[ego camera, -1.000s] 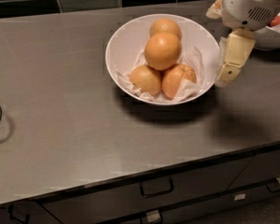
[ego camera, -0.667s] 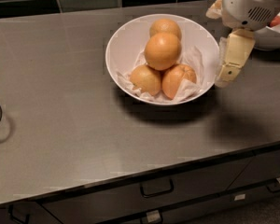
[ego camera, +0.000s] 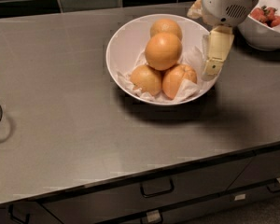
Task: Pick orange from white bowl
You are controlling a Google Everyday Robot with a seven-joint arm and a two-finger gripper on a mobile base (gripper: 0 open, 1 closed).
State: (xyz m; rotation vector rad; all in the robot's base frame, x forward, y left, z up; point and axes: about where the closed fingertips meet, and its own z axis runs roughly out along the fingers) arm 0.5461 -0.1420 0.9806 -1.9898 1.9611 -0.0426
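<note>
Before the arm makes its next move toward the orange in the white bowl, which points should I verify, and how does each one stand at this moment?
1. The orange lies on top of the pile, with nothing over it: ok.
2. The gripper is over the orange: not ok; it hangs at the right rim of the white bowl.
3. The orange is held: not ok; it is apart from the gripper.
4. The three other oranges will stay put when the top one is lifted: cannot tell.
5. The arm has room beside the strawberry bowl: cannot tell.
</note>
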